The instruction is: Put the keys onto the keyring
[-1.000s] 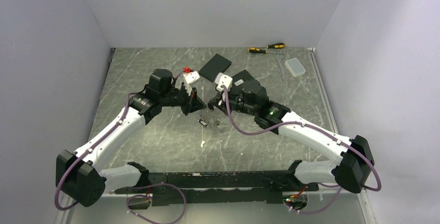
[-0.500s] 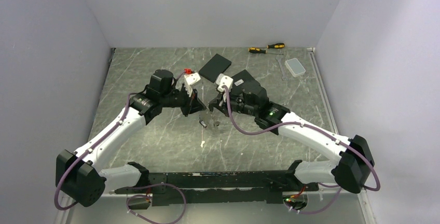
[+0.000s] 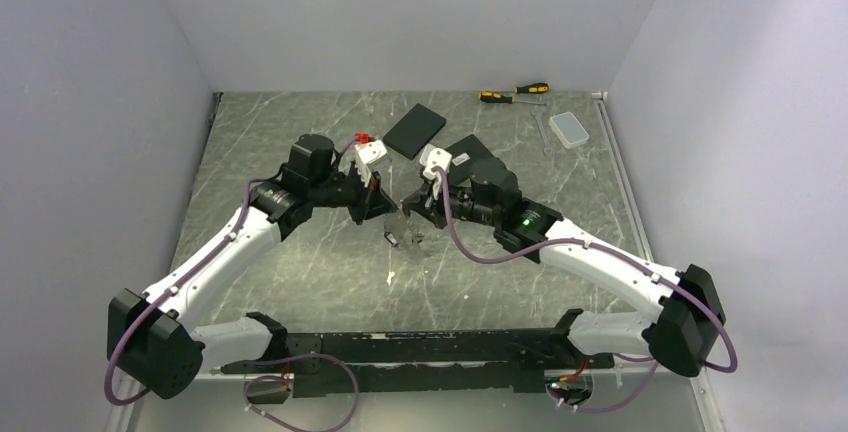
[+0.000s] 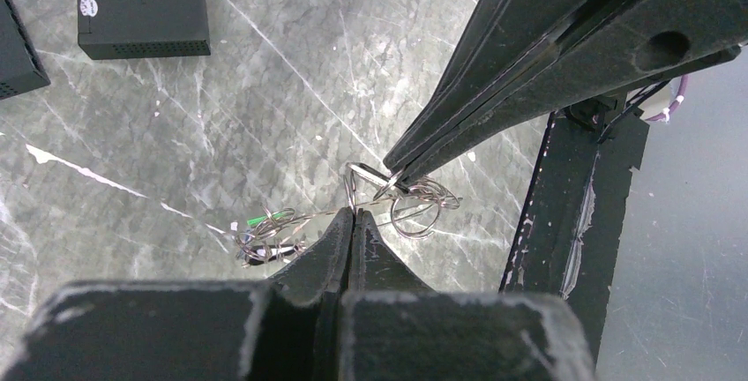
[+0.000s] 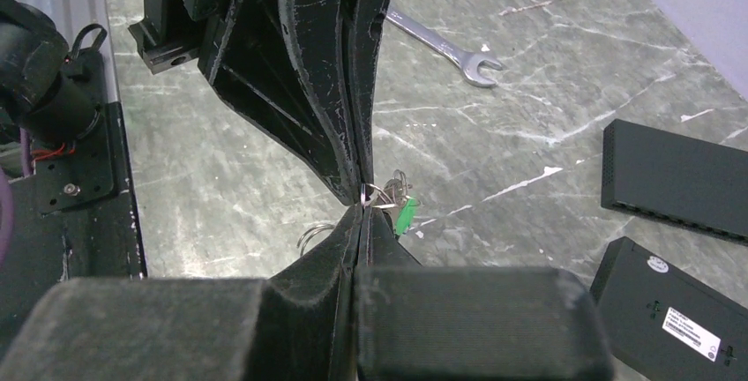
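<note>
The left gripper (image 3: 388, 208) and right gripper (image 3: 409, 204) meet tip to tip over the keys (image 3: 398, 236).

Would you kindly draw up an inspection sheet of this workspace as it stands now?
Surface: marbled grey table with white veins.
Job's things: keyring pinched between both grippers; green-headed key by its wire, and I cannot tell whether it is threaded.
Clutter: black boxes, screwdrivers, clear plastic box and wrench, all on the far side.
Grippers: left gripper and right gripper tip to tip, each shut on the keyring.
Cables: purple cable along each arm; no snag seen.
Surroundings: plain pale walls on three sides; nothing else seen.
</note>
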Robot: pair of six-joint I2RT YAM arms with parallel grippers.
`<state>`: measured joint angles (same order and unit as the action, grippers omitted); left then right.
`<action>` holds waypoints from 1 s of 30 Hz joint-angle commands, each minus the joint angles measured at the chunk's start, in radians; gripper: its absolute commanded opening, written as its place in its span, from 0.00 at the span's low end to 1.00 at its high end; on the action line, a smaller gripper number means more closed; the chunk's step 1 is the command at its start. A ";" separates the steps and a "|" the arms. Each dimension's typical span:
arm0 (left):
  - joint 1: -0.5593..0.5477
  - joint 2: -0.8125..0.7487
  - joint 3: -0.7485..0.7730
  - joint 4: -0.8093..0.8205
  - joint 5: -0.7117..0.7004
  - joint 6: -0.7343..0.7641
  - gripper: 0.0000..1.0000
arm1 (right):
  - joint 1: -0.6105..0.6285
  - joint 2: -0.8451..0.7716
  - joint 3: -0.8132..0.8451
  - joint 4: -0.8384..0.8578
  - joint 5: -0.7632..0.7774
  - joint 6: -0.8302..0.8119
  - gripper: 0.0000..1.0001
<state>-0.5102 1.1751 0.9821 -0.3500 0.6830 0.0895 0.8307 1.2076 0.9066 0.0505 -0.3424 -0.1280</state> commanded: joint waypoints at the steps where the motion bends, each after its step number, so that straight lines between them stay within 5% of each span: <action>1: -0.007 -0.025 0.051 0.032 0.013 0.010 0.00 | -0.002 0.009 0.002 0.057 -0.005 0.009 0.00; 30: -0.007 -0.023 0.052 0.031 0.034 0.014 0.00 | -0.030 0.034 0.046 0.057 -0.082 0.005 0.00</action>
<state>-0.5106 1.1751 0.9825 -0.3496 0.6838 0.0902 0.8055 1.2514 0.9077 0.0601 -0.3820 -0.1265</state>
